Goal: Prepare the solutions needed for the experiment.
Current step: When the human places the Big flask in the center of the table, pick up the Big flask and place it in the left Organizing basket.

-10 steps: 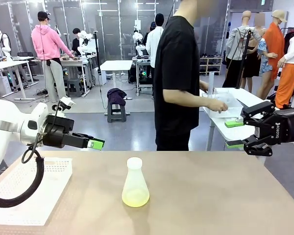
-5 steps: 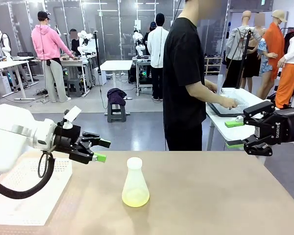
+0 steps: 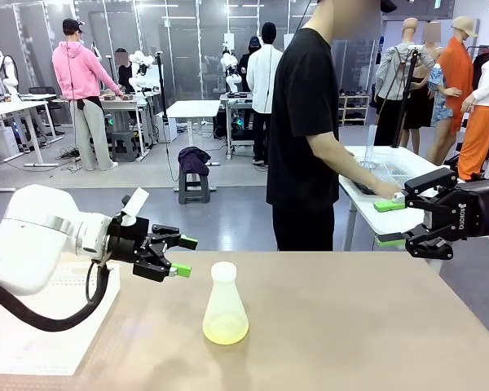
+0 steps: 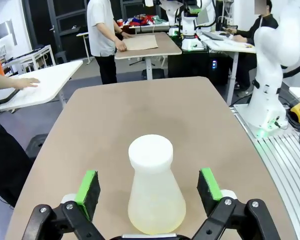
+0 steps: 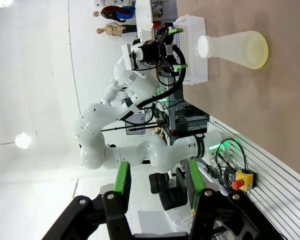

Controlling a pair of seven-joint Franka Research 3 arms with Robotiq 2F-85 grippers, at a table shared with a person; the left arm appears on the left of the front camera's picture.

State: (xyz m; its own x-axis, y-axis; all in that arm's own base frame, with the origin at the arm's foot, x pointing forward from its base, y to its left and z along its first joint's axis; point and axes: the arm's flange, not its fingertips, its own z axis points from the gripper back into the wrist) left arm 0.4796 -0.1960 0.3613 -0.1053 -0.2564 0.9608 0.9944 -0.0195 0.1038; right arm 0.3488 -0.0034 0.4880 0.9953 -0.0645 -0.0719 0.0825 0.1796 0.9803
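Surface: a tan, matte tabletop surface (image 3: 350, 326) is spreading wide and bare around the flask; its far edge is running straight across the front view, and its right corner is curving off near the right arm.
Flask: a frosted translucent plastic conical flask (image 3: 226, 305) is standing upright near the middle of the surface, and a small pool of pale yellow-green clear solution (image 3: 226, 329) is sitting in its base.
White tray: a white perforated plastic tray (image 3: 33, 322) is lying flat at the near left corner of the surface, well apart from the flask.
Left end effector: the black left end effector with green pads (image 3: 179, 257) is hovering just left of the flask's neck, released, its fingers spread and touching nothing.
Left wrist view: the same left end effector (image 4: 149, 187) is showing the flask (image 4: 154, 192) standing between the two green pads (image 4: 88, 186), with a gap on each side; bare surface (image 4: 140, 110) is stretching beyond to a rounded far edge.
Right end effector: the black right end effector (image 3: 389, 222) is hanging off the right edge of the surface, released and well apart from the flask.
Right wrist view: rolled sideways, it is showing the flask (image 5: 235, 48) far off on the surface, the tray (image 5: 193, 50) behind it, and the right end effector (image 5: 157, 182) spread on nothing.
Room: a person in a black T-shirt (image 3: 306, 130) is standing beyond the far edge, reaching a hand toward a white side table (image 3: 391, 183); grey floor and other work tables are lying farther back.
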